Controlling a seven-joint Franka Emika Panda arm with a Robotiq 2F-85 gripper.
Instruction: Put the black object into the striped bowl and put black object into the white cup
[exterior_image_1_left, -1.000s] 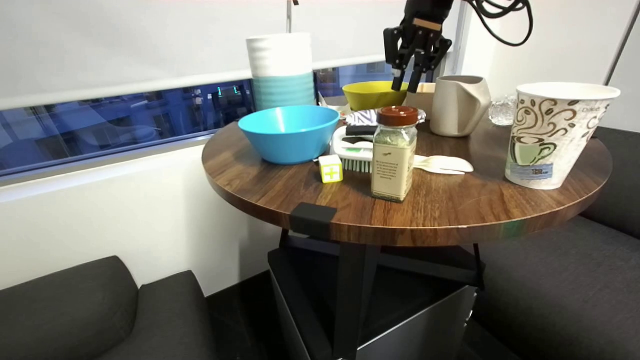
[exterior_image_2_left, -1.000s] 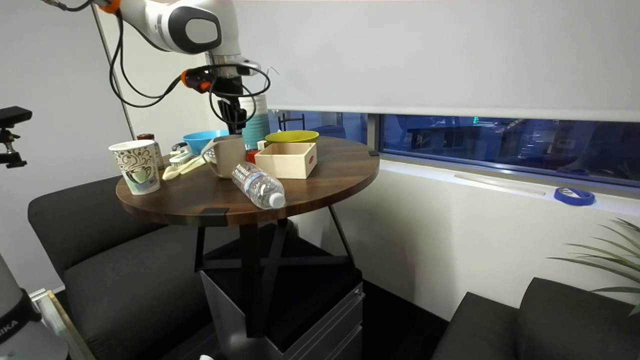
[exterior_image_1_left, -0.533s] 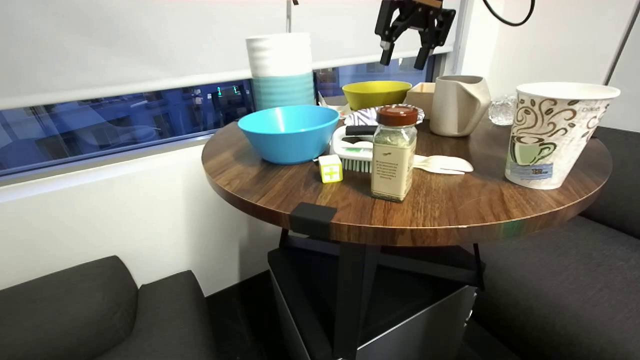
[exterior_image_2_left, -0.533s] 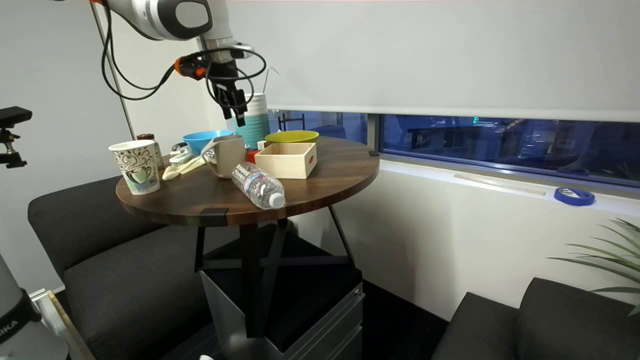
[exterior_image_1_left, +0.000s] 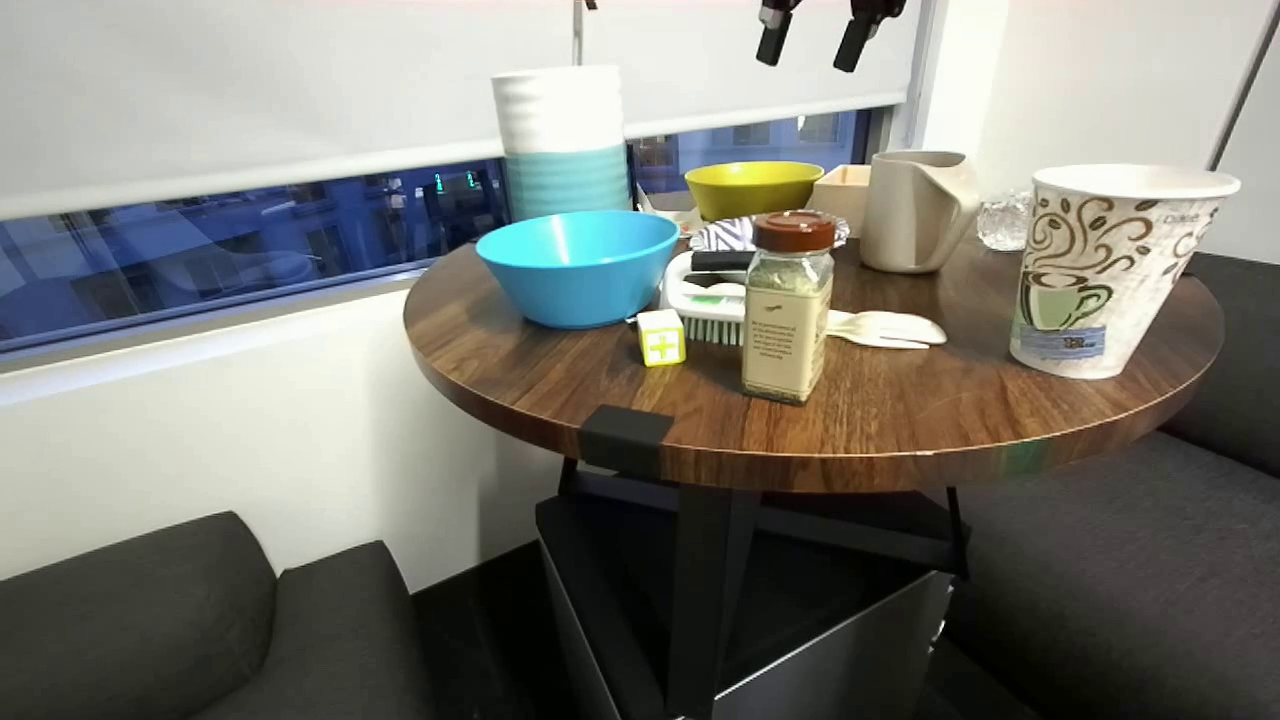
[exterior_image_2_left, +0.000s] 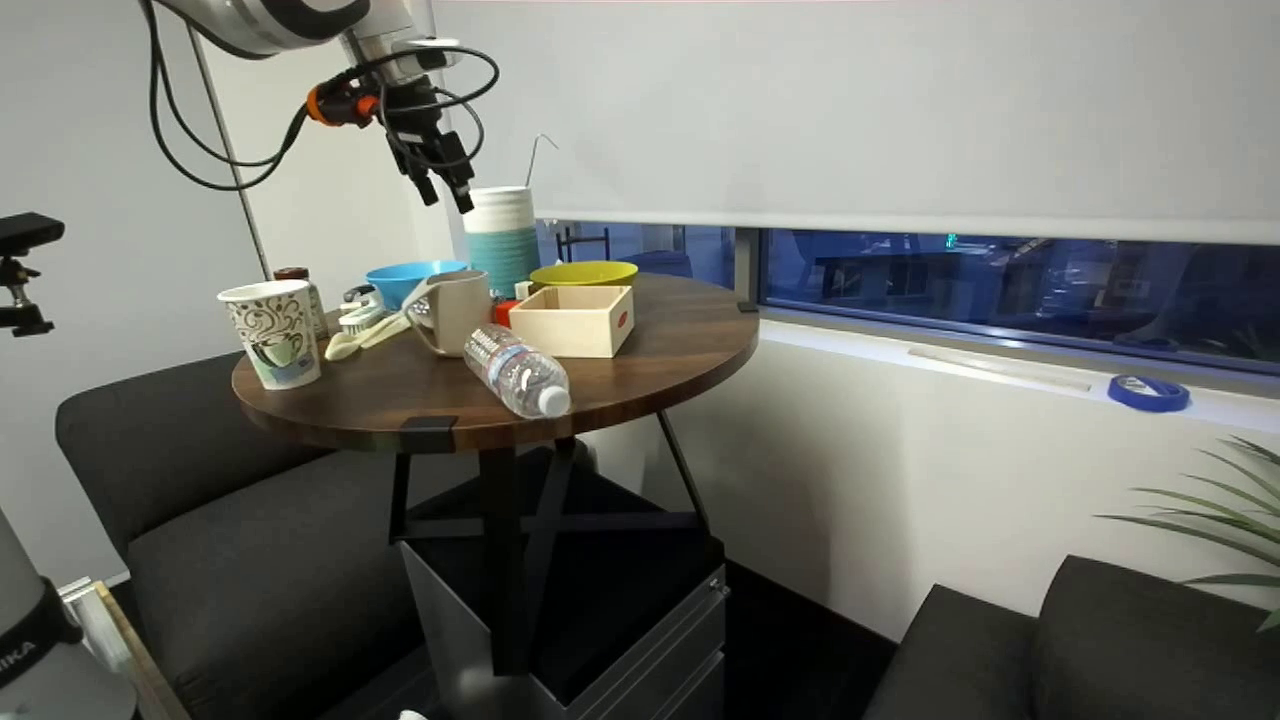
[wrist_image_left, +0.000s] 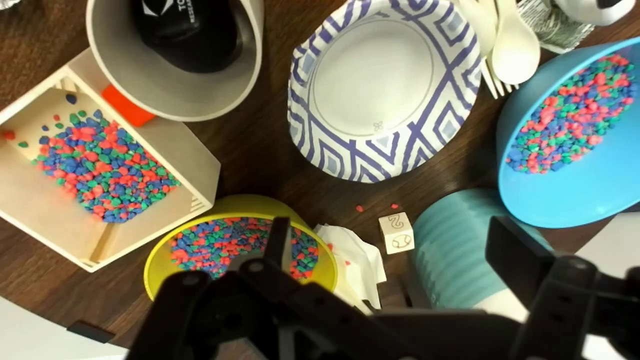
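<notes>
The arm (exterior_image_2_left: 388, 20) reaches in at the upper left of an exterior view, jaws angled down and rightward; in the wrist view they stand well apart across the lower frame.

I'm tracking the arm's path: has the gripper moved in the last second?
Yes, upward: in an exterior view the gripper now has its jaws above the lower edge of the white blind; a second ago they reached below that edge.

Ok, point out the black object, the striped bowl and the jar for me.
Black object (wrist_image_left: 192, 44): wrist view, on its dark, rounded body.
Striped bowl (wrist_image_left: 372, 80): wrist view, on the pale bottom of its inside.
Jar (exterior_image_1_left: 783, 340): in an exterior view, on its beige label.
</notes>
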